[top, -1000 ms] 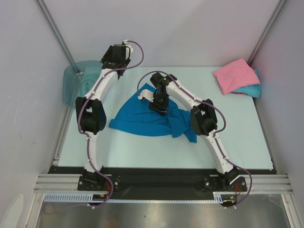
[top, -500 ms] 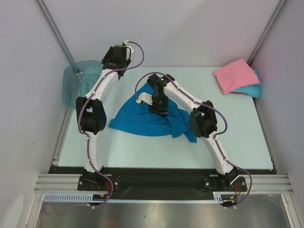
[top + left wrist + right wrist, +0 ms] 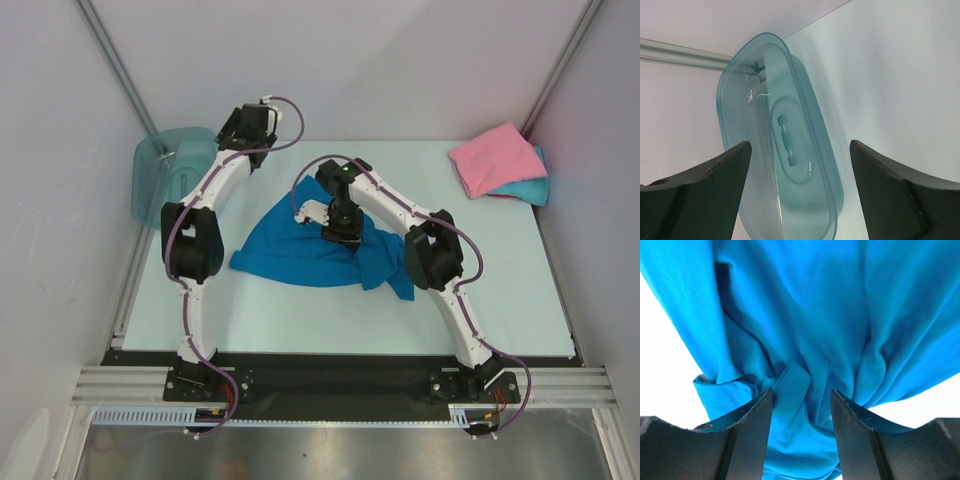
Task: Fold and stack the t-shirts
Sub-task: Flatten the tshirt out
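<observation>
T-shirt (image 3: 815,315) of soft deep blue cloth, rumpled, right gripper (image 3: 801,392) jaws half-closed astride a raised fold, left gripper (image 3: 800,145) jaws wide, translucent oval teal bin (image 3: 747,100) framed between them.

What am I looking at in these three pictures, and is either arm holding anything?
Two robot arms are bolted at the near edge of the table, each ending in a two-finger pincer. The wide picture looks down from above; the other two come from wrist cameras. A crumpled blue shirt lies mid-table; a pink shirt sits folded on a turquoise shirt, far right. The left pincer is open and empty, facing a teal bin. The right pincer straddles a fold of the blue shirt; whether it grips is unclear.
</observation>
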`<state>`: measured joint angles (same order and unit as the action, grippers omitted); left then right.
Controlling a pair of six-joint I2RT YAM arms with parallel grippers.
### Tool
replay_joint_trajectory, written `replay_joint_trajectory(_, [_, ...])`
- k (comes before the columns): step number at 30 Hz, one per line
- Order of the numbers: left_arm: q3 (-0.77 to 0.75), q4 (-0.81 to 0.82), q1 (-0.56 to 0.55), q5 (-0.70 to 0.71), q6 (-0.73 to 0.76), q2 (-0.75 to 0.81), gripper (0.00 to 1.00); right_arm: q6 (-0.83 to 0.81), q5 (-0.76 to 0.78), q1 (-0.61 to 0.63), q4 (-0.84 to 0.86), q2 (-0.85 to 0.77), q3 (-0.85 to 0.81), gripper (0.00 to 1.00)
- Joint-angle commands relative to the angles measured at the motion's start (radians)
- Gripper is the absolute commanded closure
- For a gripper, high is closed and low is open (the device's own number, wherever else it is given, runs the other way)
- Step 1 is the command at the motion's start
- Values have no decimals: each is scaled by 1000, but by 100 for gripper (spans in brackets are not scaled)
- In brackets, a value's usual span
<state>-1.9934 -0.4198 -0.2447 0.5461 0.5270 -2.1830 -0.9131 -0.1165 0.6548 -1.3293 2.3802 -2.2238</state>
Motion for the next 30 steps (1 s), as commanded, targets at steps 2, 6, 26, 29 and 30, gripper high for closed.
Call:
replay_joint_trajectory(2, [10, 59, -8, -2, -15, 86, 14, 17, 0, -3, -45, -45, 1, 45])
replay_joint_trajectory(6, [2, 61, -7, -2, -15, 85, 14, 16, 0, 6, -36, -41, -16, 46])
replay_joint_trajectory(26, [-1, 61, -7, -6, -13, 77, 14, 52, -45, 31, -48, -27, 7, 53])
replay_joint_trajectory(29, [10, 61, -7, -8, -16, 83, 14, 59, -43, 20, -31, -32, 33, 55])
replay_joint_trajectory(30, [13, 61, -7, -6, -19, 83, 14, 60, -41, 16, -30, -29, 38, 55])
